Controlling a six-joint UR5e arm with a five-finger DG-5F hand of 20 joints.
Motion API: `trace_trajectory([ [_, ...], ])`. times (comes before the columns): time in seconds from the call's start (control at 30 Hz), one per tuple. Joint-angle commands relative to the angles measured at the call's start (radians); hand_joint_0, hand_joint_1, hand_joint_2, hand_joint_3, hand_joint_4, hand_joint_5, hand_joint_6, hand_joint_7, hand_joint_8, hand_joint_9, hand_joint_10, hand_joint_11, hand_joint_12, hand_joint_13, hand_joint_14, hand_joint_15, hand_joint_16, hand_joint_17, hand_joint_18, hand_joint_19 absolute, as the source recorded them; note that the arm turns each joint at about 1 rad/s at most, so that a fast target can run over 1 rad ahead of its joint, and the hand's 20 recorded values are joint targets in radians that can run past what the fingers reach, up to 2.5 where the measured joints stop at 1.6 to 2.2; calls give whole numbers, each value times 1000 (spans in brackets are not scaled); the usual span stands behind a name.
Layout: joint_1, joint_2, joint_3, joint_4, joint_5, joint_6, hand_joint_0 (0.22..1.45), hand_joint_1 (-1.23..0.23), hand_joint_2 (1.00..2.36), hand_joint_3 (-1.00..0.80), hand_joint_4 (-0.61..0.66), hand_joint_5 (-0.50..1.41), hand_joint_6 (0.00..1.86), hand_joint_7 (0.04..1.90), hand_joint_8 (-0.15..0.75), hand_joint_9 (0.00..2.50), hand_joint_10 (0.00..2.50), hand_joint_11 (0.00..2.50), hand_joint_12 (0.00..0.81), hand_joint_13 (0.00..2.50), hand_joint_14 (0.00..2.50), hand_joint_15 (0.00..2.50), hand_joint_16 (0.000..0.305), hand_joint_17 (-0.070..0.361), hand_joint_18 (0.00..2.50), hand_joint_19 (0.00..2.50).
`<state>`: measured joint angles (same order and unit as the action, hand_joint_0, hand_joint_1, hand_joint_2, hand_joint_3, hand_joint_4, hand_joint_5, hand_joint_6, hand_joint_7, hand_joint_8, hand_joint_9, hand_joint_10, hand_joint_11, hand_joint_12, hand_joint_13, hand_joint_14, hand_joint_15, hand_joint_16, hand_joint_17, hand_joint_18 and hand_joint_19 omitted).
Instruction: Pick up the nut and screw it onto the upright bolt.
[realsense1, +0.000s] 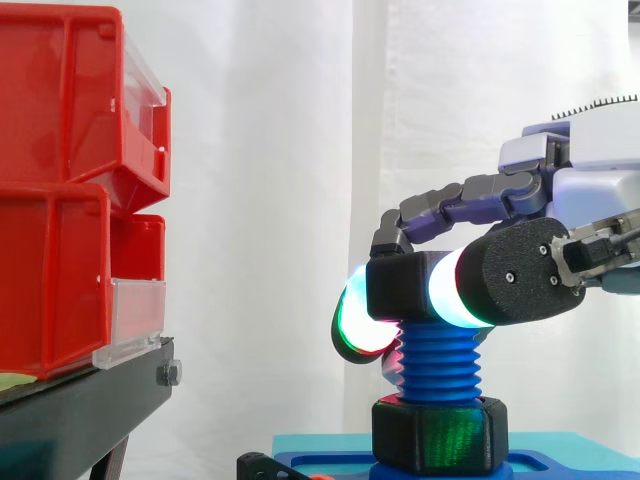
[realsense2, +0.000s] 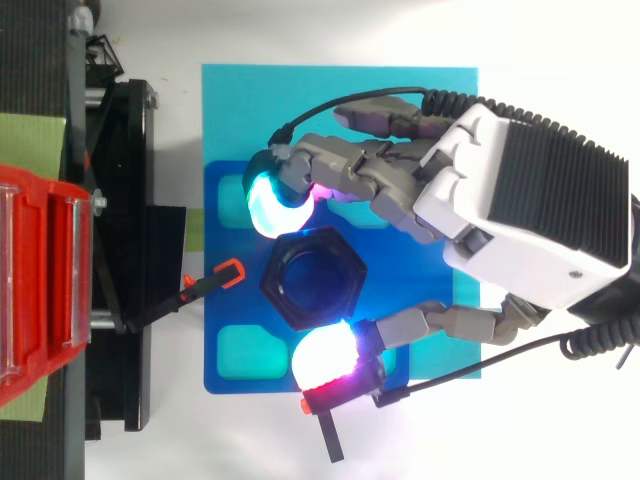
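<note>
Grip of hand (realsense2: 520, 210) on nut (realsense1: 398, 287), seemingly atop blue bolt (realsense1: 440, 360).

- Nut (realsense1: 398, 286): black, hexagonal, wide-bored. It is sitting level on the top end of the bolt, with blue showing through its bore from above. The hand (realsense2: 520, 200) is pinching it on opposite sides.
- Bolt (realsense1: 440, 362): blue, with a coarse thread. It is standing upright, its foot resting in a black hexagonal base (realsense1: 440, 436).
</note>
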<state>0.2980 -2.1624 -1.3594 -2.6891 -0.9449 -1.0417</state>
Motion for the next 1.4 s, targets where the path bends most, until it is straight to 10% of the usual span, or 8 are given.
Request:
trace_trajectory([
  [0.0,0,-1,0,0,0,0,596,-778,1000,-500,268,-142,502,1367,339,757,3,95,408,761,0,28,74,168,443,0],
  [1.17,-5,-2,-32,23,0,0,591,-779,1000,-500,262,-145,502,1359,335,750,4,92,404,749,0,29,75,169,442,0],
  [1.37,-7,-1,-30,23,2,0,522,-786,1000,-500,285,-168,504,1129,337,708,2,71,425,730,0,33,83,186,433,0],
])
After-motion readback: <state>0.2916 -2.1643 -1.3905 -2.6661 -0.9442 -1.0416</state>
